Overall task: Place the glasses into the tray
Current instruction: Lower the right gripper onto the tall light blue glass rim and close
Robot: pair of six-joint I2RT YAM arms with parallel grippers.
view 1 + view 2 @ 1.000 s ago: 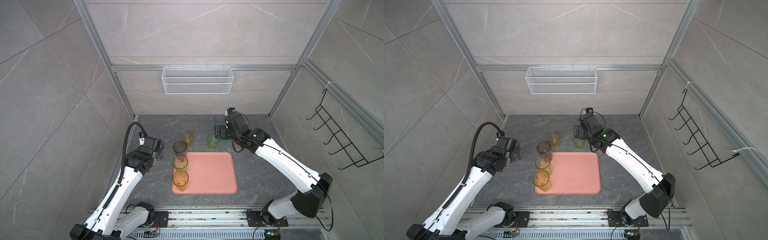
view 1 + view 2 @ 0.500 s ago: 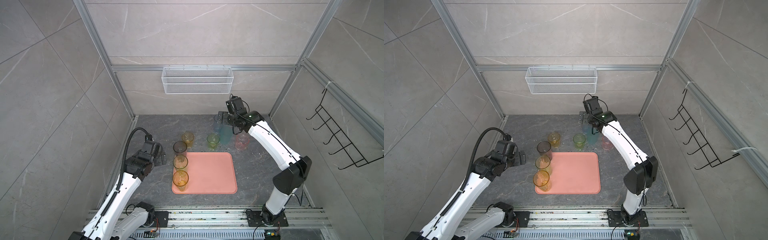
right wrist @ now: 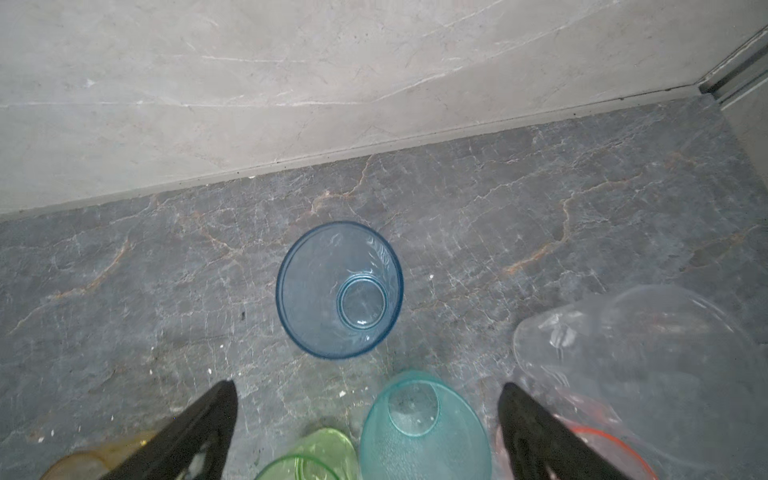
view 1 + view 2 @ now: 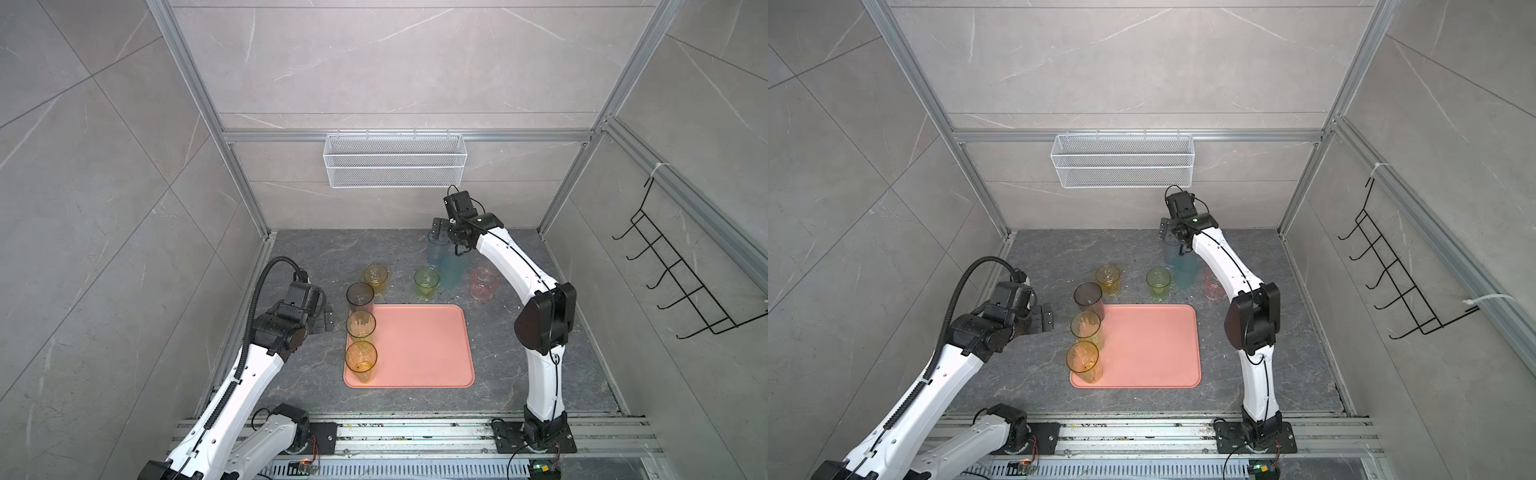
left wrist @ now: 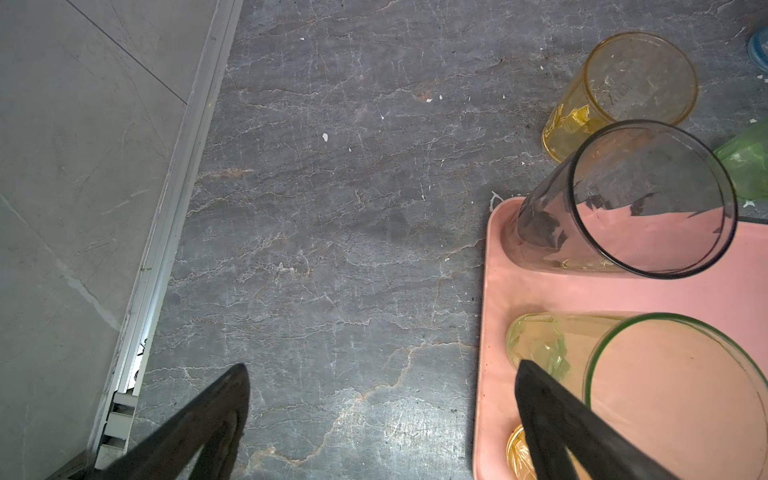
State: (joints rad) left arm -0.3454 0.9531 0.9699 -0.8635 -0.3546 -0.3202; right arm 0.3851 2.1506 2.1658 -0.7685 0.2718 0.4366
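Fingers [image 3: 199, 428] of your left gripper [image 5: 380, 365] and right gripper [image 3: 365, 386] are hanging spread (both empty), the right seemingly poised to straddle the blue glass [image 3: 338, 291].

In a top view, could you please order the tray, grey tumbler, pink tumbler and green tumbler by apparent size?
1. tray
2. grey tumbler, tall
3. pink tumbler and green tumbler: look about alike, so unranked

Both top views are evenly, softly lit and sharp, with faint shadows. The right wrist view is dimmer, its clear tumbler [image 3: 648, 353] blurred; the left wrist view shows pale glare on the tabletop [image 5: 386, 419].
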